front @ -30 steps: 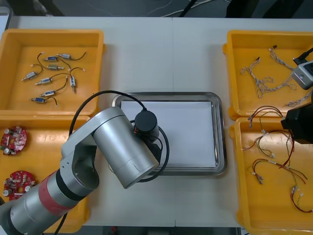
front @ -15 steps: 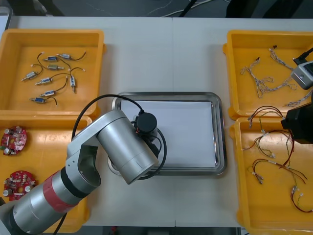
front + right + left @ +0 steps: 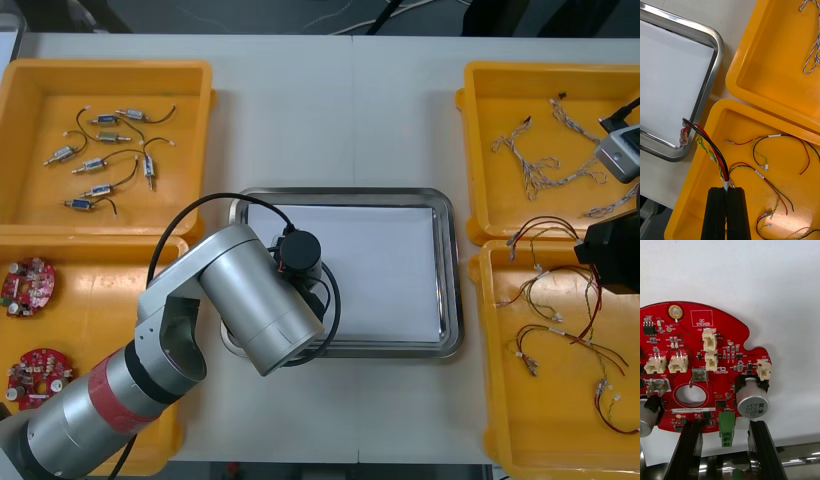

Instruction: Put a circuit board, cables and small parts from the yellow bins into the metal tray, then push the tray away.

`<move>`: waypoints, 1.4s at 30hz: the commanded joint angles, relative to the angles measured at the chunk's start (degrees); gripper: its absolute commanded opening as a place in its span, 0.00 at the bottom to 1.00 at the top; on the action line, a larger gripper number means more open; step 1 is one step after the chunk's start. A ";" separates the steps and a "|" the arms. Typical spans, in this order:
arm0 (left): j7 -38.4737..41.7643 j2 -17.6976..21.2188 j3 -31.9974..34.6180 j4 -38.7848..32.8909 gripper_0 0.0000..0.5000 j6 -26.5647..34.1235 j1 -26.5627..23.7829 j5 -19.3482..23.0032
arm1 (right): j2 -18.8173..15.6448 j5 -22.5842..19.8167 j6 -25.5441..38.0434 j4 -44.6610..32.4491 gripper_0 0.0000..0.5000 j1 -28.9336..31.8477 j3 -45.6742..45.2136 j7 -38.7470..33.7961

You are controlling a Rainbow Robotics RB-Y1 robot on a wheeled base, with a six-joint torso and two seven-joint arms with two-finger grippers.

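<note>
A round red circuit board lies flat on the white inside of the metal tray. My left gripper is open over the board's near edge, its fingers on either side of a green connector without touching it. From the front, the left arm covers the tray's near-left corner and hides that gripper. My right gripper is shut on a red and yellow cable with a black strand. It hovers over the near right bin, and the cable's end reaches the tray's rim.
The far left bin holds several small metal parts. Two more red boards lie in the near left bin. Blue and white cables fill the far right bin, and red and yellow cables the near right one. The right arm is at the right edge.
The left arm has shifted slightly over the tray's near-left corner and then stayed still. The right arm has not moved.
</note>
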 commanded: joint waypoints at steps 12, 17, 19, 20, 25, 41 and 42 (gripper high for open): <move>-0.66 -1.45 6.15 -12.85 0.79 10.19 -0.77 5.21 | -2.06 -0.32 0.17 -1.43 0.00 0.53 0.56 -1.35; -0.83 -0.13 10.46 -18.47 0.96 12.08 -1.12 8.55 | -2.06 -0.32 0.17 -1.43 0.00 0.53 0.56 -1.35; -1.27 0.93 12.66 -20.76 0.98 12.08 -1.12 10.22 | -2.06 -0.32 0.17 -1.43 0.00 0.53 0.56 -1.35; -1.27 1.19 13.27 -21.20 1.00 12.08 -1.12 10.66 | -2.06 -0.32 0.17 -1.43 0.00 0.53 0.56 -1.35; -2.50 4.18 19.34 -25.15 1.00 12.08 -1.12 14.00 | -1.71 -0.58 0.17 -1.17 0.00 2.20 1.88 -1.35; -12.17 19.30 40.87 -29.02 1.00 12.08 -0.33 29.91 | -2.50 -1.29 0.17 -2.57 0.00 -1.93 12.78 0.32; -13.22 20.53 42.28 -28.84 1.00 12.08 0.20 31.05 | -2.50 -1.02 0.17 -2.66 0.00 -2.55 14.18 0.50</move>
